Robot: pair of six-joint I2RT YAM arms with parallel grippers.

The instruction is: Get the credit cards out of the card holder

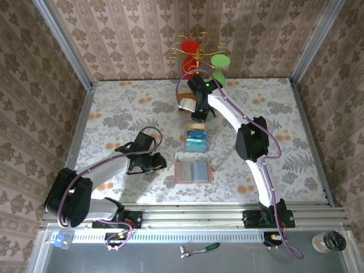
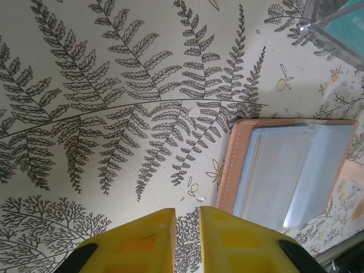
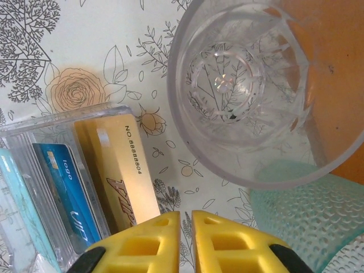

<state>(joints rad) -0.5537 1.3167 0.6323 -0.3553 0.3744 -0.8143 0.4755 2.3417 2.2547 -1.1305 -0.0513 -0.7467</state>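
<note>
The card holder point(image 1: 193, 171) lies open on the table, brown leather rim around grey-blue pocket lining point(image 2: 290, 170). The credit cards lie in a clear tray point(image 1: 195, 140) beyond it: a blue card point(image 3: 68, 193), a teal card point(image 3: 17, 210) and a gold card point(image 3: 122, 170). My left gripper point(image 1: 159, 165) hovers just left of the card holder, its yellow fingers point(image 2: 142, 233) nearly touching with nothing between them. My right gripper point(image 1: 199, 116) hangs just past the tray's far end, slightly open and empty point(image 3: 186, 215), over bare cloth beside the gold card.
A clear glass cup point(image 3: 250, 85) and a teal dimpled glass point(image 3: 307, 216) stand close to my right gripper, by the orange-brown base point(image 3: 335, 57) of a gold rack point(image 1: 199, 57). Flowered cloth covers the table; metal rails edge it.
</note>
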